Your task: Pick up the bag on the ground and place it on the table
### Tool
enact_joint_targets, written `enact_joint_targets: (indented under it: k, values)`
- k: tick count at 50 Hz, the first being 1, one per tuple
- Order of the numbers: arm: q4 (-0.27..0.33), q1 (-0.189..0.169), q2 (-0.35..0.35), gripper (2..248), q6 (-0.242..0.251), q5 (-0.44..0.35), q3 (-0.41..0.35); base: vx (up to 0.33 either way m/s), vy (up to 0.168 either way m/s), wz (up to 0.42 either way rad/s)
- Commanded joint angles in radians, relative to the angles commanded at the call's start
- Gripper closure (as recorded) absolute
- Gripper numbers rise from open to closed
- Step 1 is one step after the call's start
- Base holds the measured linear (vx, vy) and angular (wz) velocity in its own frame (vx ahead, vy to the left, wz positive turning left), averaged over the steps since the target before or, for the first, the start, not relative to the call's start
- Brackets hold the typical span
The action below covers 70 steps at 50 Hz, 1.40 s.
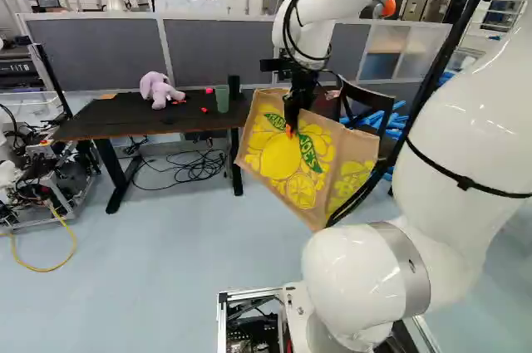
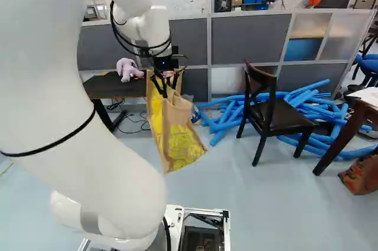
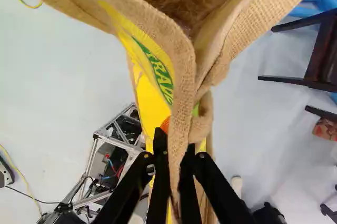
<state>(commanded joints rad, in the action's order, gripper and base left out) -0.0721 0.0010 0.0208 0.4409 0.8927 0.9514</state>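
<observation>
one burlap bag point(image 1: 278, 162), yellow-printed: hanging tilted above the floor point(image 1: 166, 286), its rim pinched by both fingers of our gripper point(image 1: 291, 127). one dark table point(image 1: 187, 123), bearing plush toy point(image 1: 158, 90) and green cup point(image 1: 222, 100): we list it left of the bag in both base views.

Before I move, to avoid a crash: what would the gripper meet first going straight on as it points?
Probably the floor, reached first by the bag the gripper holds; depth is unclear.

Table point(image 1: 100, 119) has free room at its near left, left base view. Plush toy point(image 1: 158, 90), green cup point(image 1: 222, 100) obstruct farther back; chair point(image 2: 269, 109) stands to its right.
</observation>
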Motion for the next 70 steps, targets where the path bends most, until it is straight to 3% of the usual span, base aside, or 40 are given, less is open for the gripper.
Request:
enact_joint_targets:
  k: [47, 70]
  values:
    - [0.000, 0.018, 0.080, 228, 0.000, 0.141, 0.083, 0.000, 0.000, 0.000]
    - [0.000, 0.017, 0.120, 228, 0.000, 0.151, 0.094, 0.000, 0.000, 0.000]
